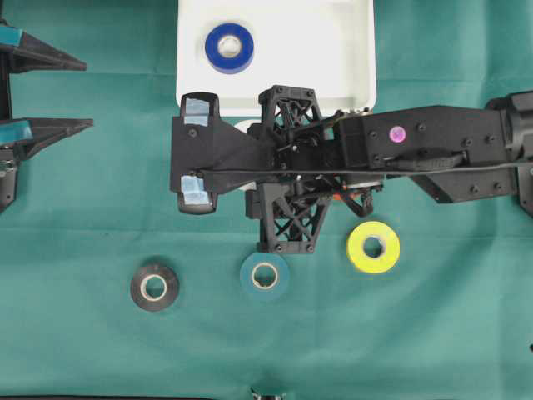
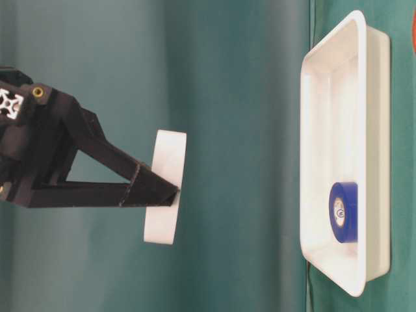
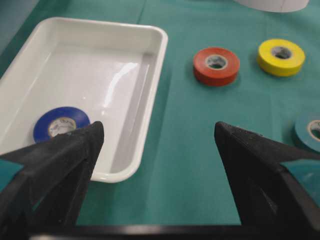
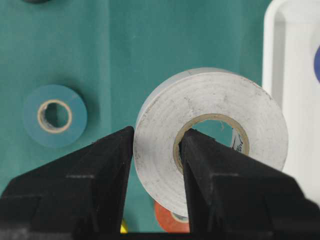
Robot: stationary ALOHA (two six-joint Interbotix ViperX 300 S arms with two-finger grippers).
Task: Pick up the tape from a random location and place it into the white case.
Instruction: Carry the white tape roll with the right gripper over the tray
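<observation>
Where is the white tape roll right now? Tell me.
The white tape roll is pinched in the right gripper, lifted above the cloth just short of the white case.

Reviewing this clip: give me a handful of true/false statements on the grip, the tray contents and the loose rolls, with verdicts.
1. The right gripper holds a white tape roll, one finger through its core. True.
2. The white case is empty. False: a blue roll lies in it.
3. The held roll is lifted clear of the cloth. True.
4. The left gripper is shut on a roll. False: it is open, holding nothing.
5. A yellow roll lies inside the case. False: it lies on the cloth.
</observation>
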